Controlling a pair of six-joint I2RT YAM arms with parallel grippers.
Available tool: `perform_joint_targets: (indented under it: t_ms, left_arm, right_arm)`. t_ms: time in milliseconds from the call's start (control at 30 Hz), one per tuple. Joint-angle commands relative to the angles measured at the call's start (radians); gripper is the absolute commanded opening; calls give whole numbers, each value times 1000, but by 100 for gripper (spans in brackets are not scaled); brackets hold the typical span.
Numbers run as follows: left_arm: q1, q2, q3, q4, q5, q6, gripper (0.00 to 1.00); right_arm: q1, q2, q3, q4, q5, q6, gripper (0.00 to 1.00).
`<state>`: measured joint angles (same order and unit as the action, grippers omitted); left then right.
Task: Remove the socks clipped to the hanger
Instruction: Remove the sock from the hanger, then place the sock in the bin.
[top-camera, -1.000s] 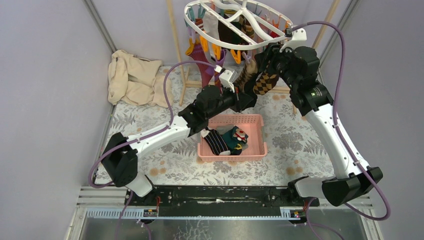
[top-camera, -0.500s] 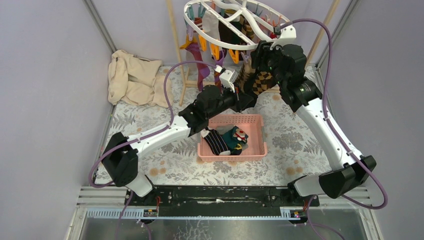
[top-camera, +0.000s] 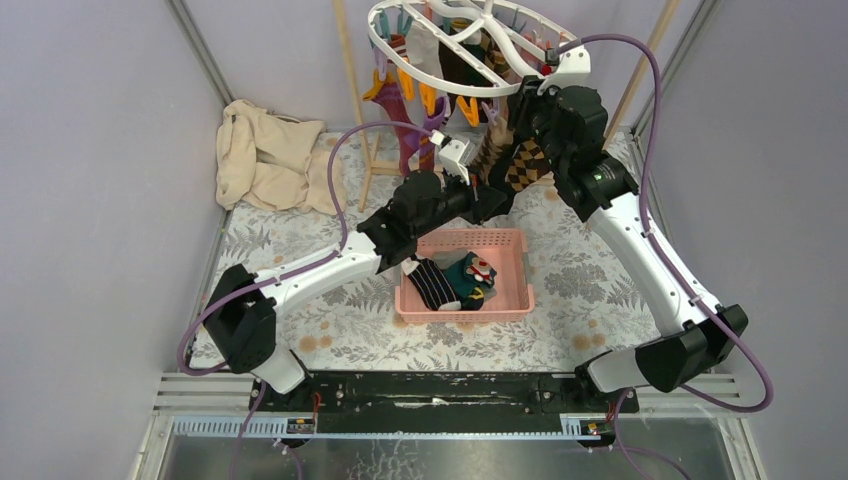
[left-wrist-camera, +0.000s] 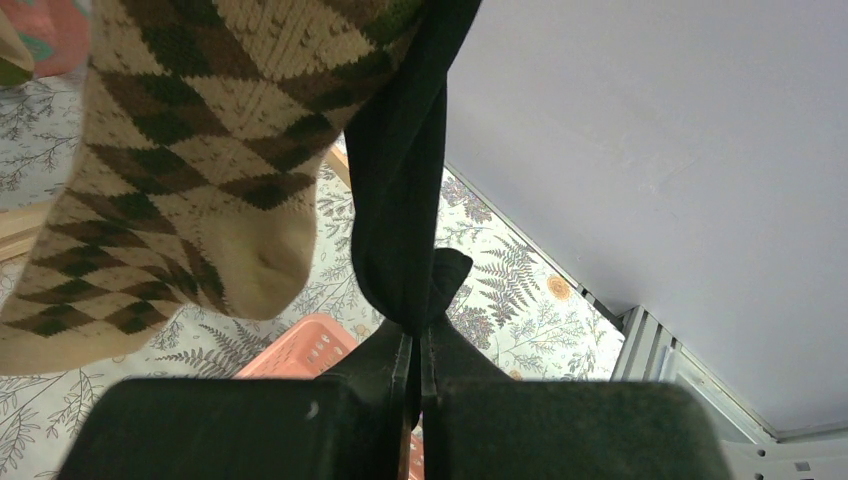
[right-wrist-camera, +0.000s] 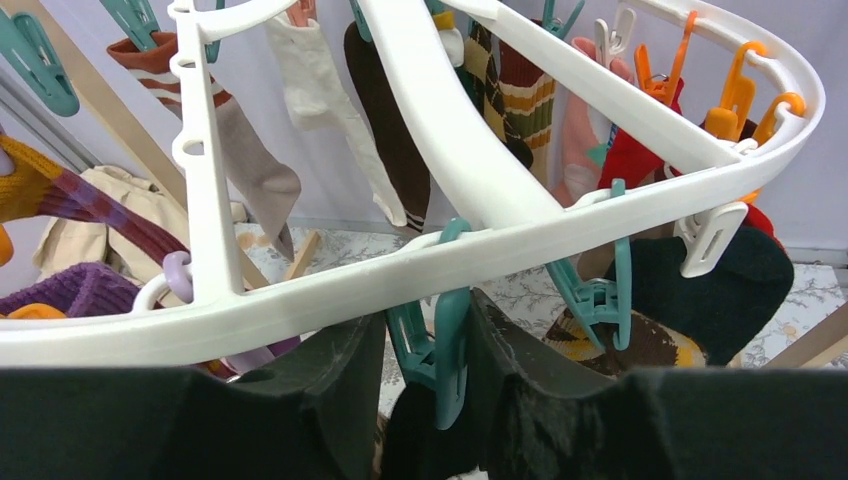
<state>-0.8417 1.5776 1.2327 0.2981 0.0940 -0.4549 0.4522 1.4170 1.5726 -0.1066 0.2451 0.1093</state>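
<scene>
**Right arm (top-camera: 640, 240) swung leftward under hanger (top-camera: 385, 45)**

Left tool (left-wrist-camera: 420, 345) pinches a black sock (left-wrist-camera: 400, 200) below the hanger, hung over the bench's (top-camera: 580, 280) far side. Right tool (right-wrist-camera: 430, 400) straddles a teal clip (right-wrist-camera: 440, 370), jaws half apart; grip cannot be told.

The hanger (right-wrist-camera: 450, 150) is a white plastic oval with inner spokes, hung high over the far part of the table (top-camera: 600, 270), with teal, orange and purple clips (right-wrist-camera: 440, 350) round its rim. Socks dangle from it: a cream sock (right-wrist-camera: 320, 90), a dark brown sock (right-wrist-camera: 385, 130), a red sock (right-wrist-camera: 640, 160) and a purple sock (right-wrist-camera: 70, 290). On the near side hangs a brown-and-tan argyle sock (left-wrist-camera: 180, 150). Just beside it a black sock (left-wrist-camera: 400, 200) is stretched taut, its lower end pinched in the left claw (left-wrist-camera: 420, 350). A striped sock (top-camera: 432, 285) and a teal sock (top-camera: 468, 272) lie in the basket (top-camera: 465, 314).
</scene>
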Motion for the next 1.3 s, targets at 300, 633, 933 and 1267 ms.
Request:
perform_joint_targets:
  t_ms: [300,633,933,1267]
  left_arm:
    - [1,-55,-53,33,-20,15,0]
    - [1,-133,-153,-26,-12,-15,0]
    - [1,-214,-317,-13,-18,-56,0]
    - [1,-207,-429,28,-25,-76,0]
  right_arm:
    - [9,-20,36,57,-17,16,14]
    - [9,-37,20,28,-54,40,48]
    - [9,-66,-14,-21,-78,79,66]
    - [-20,-143,-71,-127,56,119,73]
